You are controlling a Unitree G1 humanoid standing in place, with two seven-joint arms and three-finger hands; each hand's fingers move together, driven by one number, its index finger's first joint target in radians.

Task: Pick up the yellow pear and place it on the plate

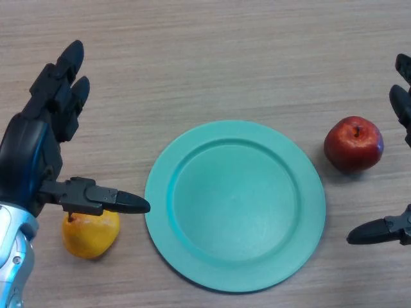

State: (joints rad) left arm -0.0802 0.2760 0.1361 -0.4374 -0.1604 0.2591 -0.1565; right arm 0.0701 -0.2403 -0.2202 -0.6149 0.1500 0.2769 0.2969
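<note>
On the wooden counter: one teal plate at centre, bare. One left hand, fingers spread apart, hovers over the one yellow pear at 8 o'clock. One red apple at 2 o'clock; right hand beside, fingers apart.

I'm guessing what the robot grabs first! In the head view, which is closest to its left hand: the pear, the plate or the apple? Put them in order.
From the left hand:
1. Yellow pear, just under its thumb.
2. Green plate, in the middle.
3. Red apple, far right.
</note>
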